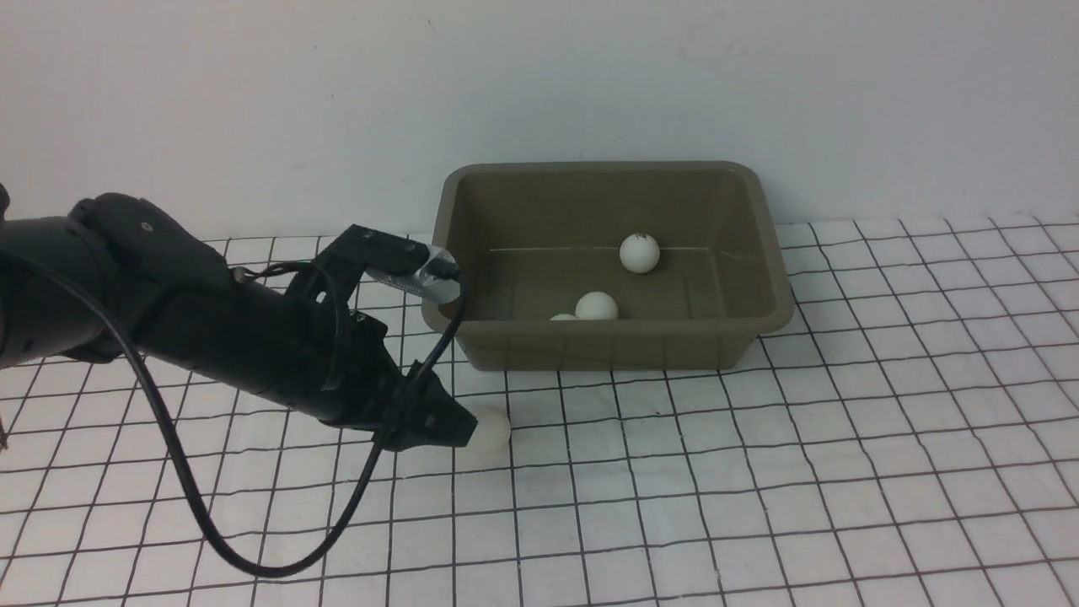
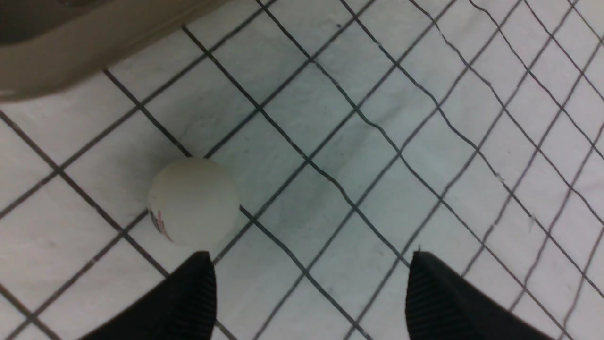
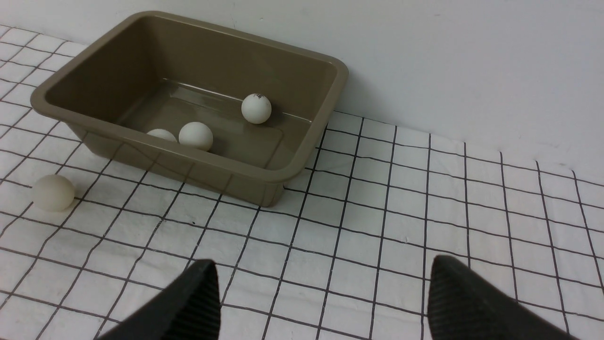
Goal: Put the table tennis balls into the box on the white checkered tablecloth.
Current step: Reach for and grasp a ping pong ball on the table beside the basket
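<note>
Left gripper [image 2: 309, 259] spread wide, holding nothing, low over tablecloth [image 2: 377, 94]; loose ball [image 2: 193, 203] just ahead of one fingertip [image 2: 198, 288], box [image 2: 71, 52] wall beyond it.

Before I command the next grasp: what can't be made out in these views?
- Front view: the left gripper covers part of the loose ball; contact cannot be judged.
- Front view: the near wall of the box hides most of the third ball.
- Left wrist view: the loose ball's logo is too blurred to read.
</note>
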